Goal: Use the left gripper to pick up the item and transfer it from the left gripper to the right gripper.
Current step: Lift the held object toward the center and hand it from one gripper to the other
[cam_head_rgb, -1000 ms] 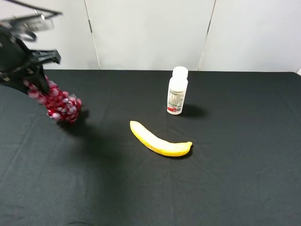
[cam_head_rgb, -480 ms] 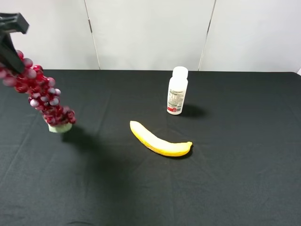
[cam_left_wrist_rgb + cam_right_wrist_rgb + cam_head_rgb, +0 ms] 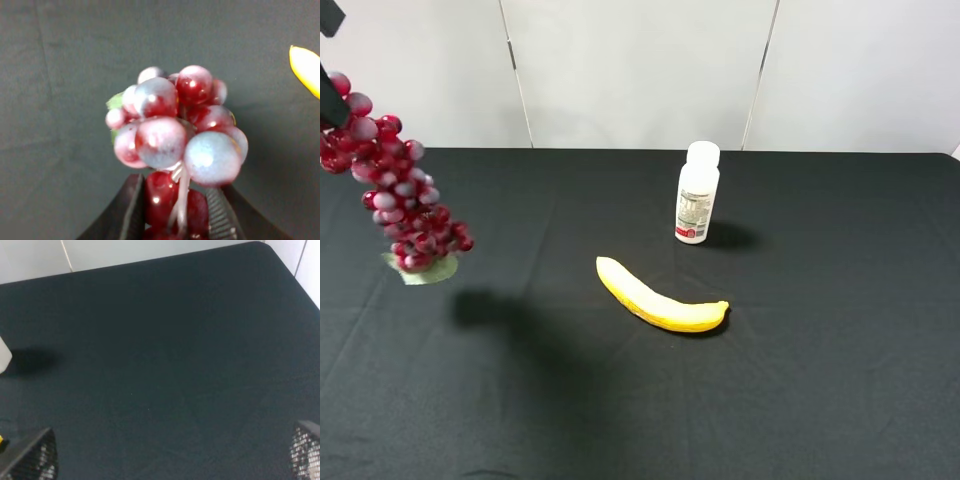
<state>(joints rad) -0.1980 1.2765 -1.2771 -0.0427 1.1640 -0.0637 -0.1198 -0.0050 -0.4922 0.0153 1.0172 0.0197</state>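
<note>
The item, a long bunch of dark-red grapes (image 3: 398, 195) with a green leaf at its low end, hangs in the air above the left side of the table. My left gripper (image 3: 178, 216) is shut on the bunch's upper end (image 3: 175, 130). In the exterior high view only a bit of the black claw (image 3: 330, 95) shows at the left edge. My right gripper (image 3: 167, 460) is open and empty, its two meshed fingertips (image 3: 31, 456) wide apart above bare cloth. The right gripper does not show in the exterior high view.
A yellow banana (image 3: 660, 300) lies near the table's middle; its tip shows in the left wrist view (image 3: 306, 70). A white pill bottle (image 3: 698, 192) stands behind it, and its edge shows in the right wrist view (image 3: 4, 357). Black cloth (image 3: 800, 380) covers the table.
My left gripper has lifted the grape bunch up and to the left, off the cloth. The bunch now hangs free with its shadow below. Banana and bottle have not moved.
</note>
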